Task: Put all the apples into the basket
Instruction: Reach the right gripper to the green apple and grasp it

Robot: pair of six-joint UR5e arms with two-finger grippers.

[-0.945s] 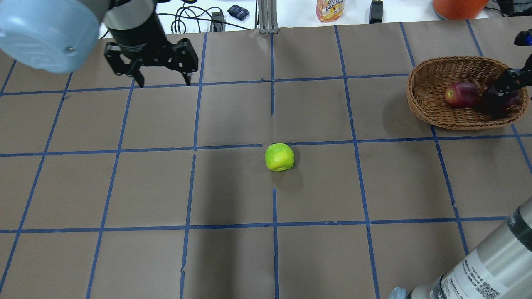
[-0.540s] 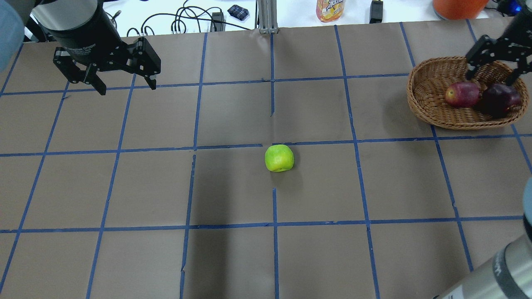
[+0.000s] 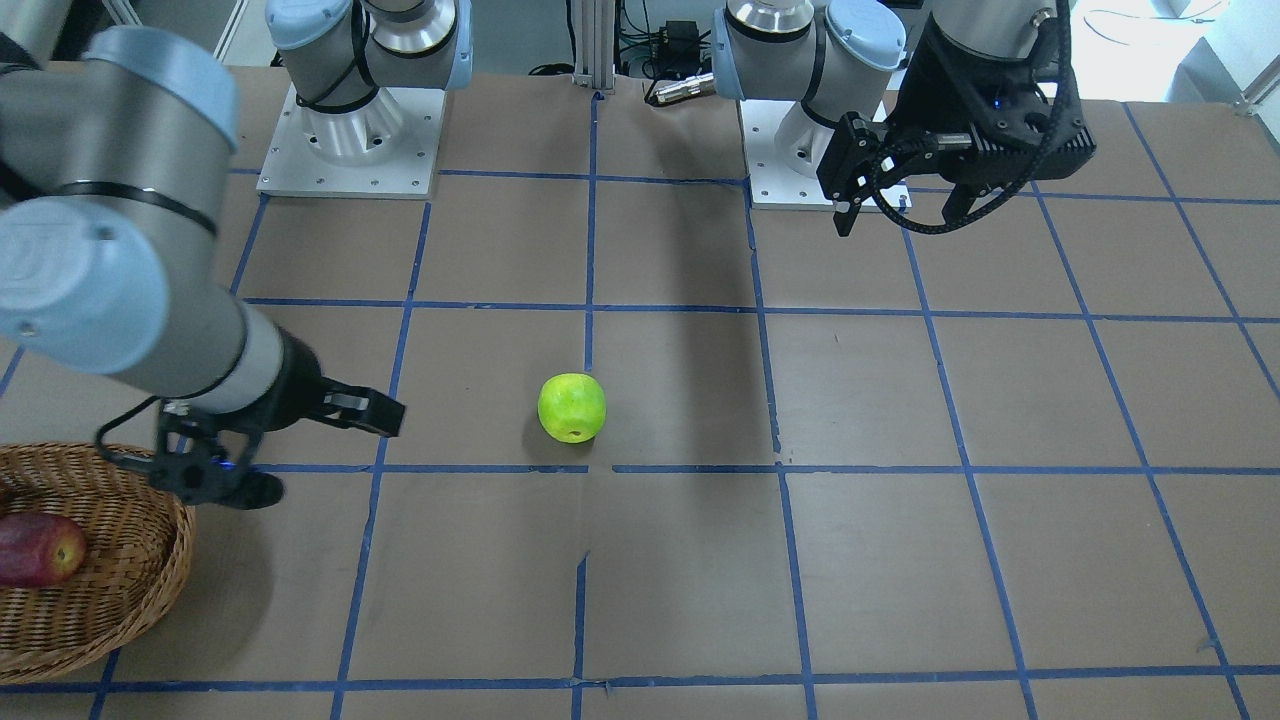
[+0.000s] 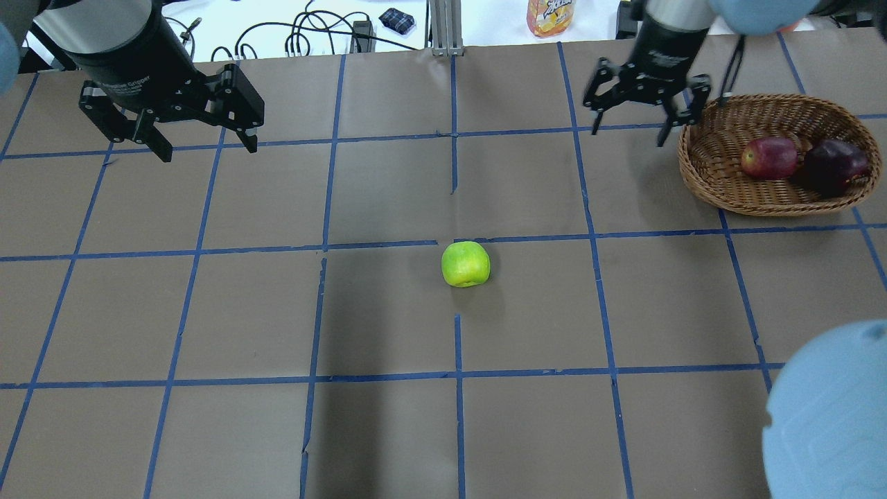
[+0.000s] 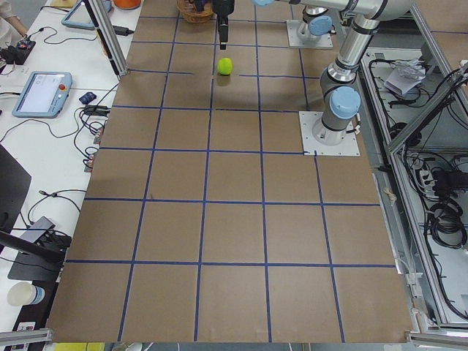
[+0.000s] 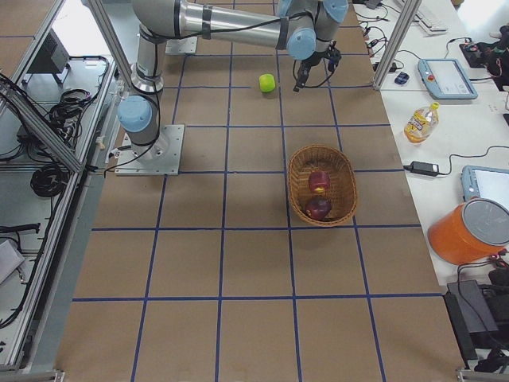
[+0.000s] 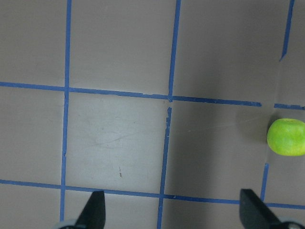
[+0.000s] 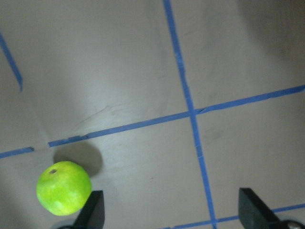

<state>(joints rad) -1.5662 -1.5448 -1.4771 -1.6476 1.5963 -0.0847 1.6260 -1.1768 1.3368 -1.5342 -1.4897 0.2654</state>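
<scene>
A lime green apple [image 4: 466, 264] lies alone near the table's middle; it also shows in the front view [image 3: 572, 407] and in both wrist views [image 7: 286, 137] [image 8: 64, 187]. The wicker basket [image 4: 700, 180] stands at the far right and holds the red apple [image 4: 769, 157] and the maroon apple [image 4: 835, 165]. My right gripper [image 4: 629, 135] is open and empty, just left of the basket's rim and far behind the green apple. My left gripper [image 4: 208, 151] is open and empty over the far left of the table.
The right arm's blue elbow [image 4: 828, 416] fills the near right corner. An aluminium post [image 4: 443, 28], cables and a juice bottle [image 4: 551, 15] stand beyond the far edge. An orange bucket [image 6: 465, 231] sits on the side bench.
My right gripper has let go of the maroon apple in the basket, lifted out and moved left past the rim. My left gripper moved left, then held still.
</scene>
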